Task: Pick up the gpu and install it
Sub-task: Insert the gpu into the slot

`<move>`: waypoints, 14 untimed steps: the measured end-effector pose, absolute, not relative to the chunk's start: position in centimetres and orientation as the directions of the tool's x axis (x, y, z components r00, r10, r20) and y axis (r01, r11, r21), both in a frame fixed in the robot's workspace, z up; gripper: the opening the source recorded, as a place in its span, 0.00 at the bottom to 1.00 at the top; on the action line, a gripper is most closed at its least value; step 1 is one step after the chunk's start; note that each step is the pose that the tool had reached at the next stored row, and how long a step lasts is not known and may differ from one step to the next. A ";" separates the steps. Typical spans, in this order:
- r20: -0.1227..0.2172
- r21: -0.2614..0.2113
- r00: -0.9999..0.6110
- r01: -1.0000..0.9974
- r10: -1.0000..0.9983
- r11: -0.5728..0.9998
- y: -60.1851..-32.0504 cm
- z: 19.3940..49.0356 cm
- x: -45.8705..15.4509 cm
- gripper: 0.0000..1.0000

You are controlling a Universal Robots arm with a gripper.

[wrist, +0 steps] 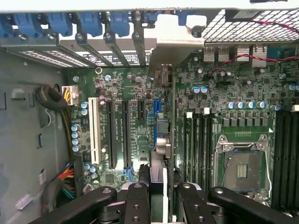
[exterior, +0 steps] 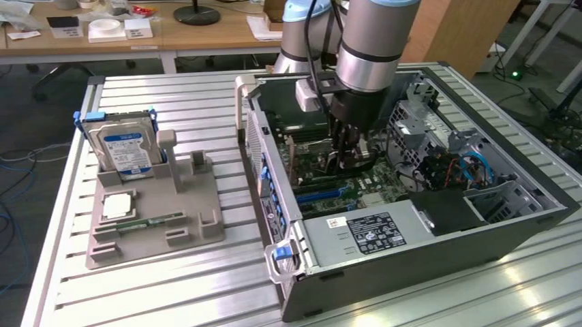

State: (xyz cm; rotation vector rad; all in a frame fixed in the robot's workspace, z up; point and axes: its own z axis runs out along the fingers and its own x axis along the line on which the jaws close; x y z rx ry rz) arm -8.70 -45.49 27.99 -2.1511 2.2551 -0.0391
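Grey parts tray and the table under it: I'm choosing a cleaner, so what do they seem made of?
The parts tray looks like matte grey plastic, possibly printed: dull, uniform colour, blocky posts. The table looks like bare aluminium: pale slotted slats with a soft sheen.

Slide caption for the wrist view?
Tool grips the gpu edge-on over the motherboard slots.
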 end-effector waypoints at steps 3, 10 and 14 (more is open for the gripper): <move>-0.001 -0.035 -0.048 -0.998 -0.999 0.048 -45.8 27.8 -8.7 0.27; -0.001 -0.035 -0.048 -0.998 -0.999 0.048 -45.9 27.2 -8.8 0.27; -0.001 -0.036 -0.048 -0.998 -0.999 0.048 -45.9 26.8 -9.2 0.27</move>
